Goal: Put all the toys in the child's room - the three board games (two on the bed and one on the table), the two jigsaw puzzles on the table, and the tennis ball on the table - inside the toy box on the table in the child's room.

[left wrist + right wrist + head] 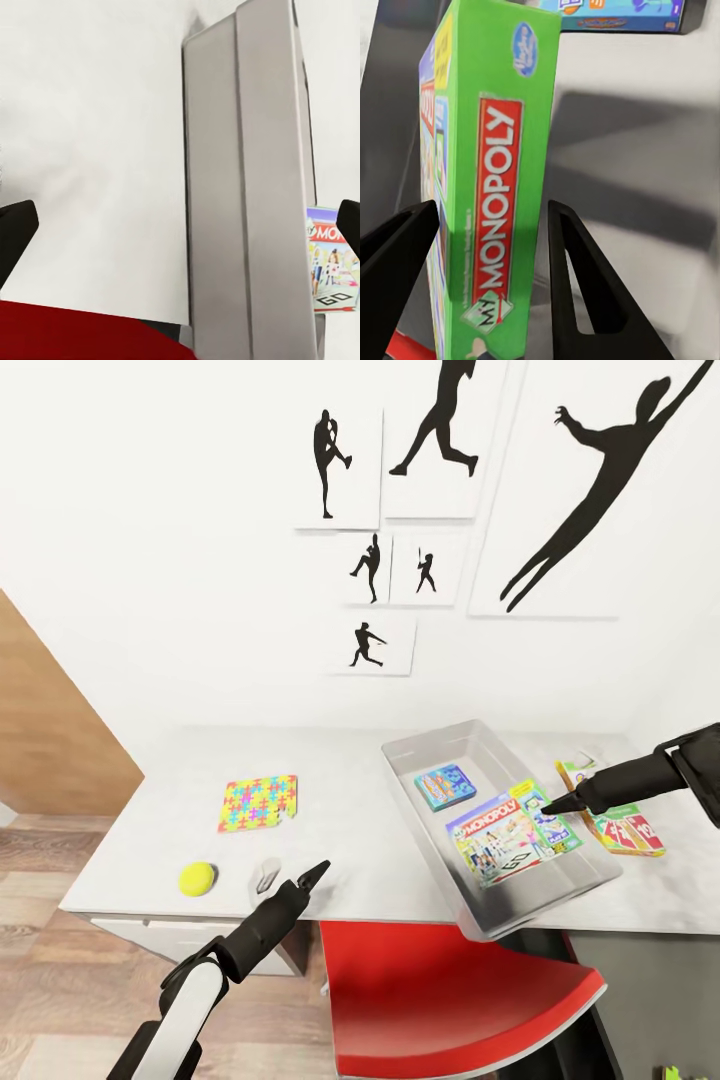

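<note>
The grey toy box (pixel 425 835) lies on the table (pixel 340 830), its near end past the front edge. Inside it lie a small blue game box (pixel 445 787) and the green-edged Monopoly board game (pixel 505 840). My right gripper (pixel 560 800) reaches in from the right; in the right wrist view its fingers (pixel 405 255) press both faces of the Monopoly box (pixel 495 187). A Skip-Bo game (pixel 625 828) lies right of the toy box. A jigsaw puzzle (pixel 257 804) and the tennis ball (pixel 197 877) lie at the left. My left gripper (pixel 318 875) hovers open near the front edge.
A red chair (pixel 450 990) stands under the table's front edge, below the toy box (pixel 240 187). A small grey-white object (pixel 265 875) rests beside the ball. Black silhouette pictures (pixel 440 440) hang on the white wall. A wooden door (pixel 50 730) stands at the left.
</note>
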### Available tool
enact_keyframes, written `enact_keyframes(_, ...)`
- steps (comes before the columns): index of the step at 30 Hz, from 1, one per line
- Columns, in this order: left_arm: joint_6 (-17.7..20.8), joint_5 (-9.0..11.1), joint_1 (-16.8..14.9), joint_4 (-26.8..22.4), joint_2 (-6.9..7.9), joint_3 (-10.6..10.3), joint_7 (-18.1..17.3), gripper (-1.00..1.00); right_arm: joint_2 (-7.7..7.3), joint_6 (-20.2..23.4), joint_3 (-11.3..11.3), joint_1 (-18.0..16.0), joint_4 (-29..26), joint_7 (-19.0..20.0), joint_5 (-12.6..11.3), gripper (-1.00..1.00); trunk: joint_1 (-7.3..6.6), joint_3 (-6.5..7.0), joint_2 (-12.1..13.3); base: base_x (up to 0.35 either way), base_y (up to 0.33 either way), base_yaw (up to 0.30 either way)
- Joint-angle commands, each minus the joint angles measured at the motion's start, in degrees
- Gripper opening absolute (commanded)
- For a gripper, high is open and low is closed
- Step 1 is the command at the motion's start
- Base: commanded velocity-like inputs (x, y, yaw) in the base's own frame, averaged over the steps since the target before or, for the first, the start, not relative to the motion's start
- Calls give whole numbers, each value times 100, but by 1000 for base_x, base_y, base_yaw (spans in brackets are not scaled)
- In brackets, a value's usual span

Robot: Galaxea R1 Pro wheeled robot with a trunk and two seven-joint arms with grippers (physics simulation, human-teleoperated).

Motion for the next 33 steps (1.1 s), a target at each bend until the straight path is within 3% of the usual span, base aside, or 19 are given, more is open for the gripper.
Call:
enact_keyframes(1, 29, 35, -3, -3, -1, 5, -2, 100, -3, 60, 8, -7, -4, 49, 46, -100, 3, -14, -11, 0, 0, 0)
enact_keyframes(17, 24, 48, 4, -68, 22, 0, -19, 100, -1, 70, 22, -7, 12, 49, 47, -100, 3, -136, -11, 0, 0, 0)
enact_keyframes(33, 392, 100, 6, -822, -11, -5, -56, 100, -27, 70, 23, -7, 13, 49, 46, -100, 3, -197, -11, 0, 0, 0)
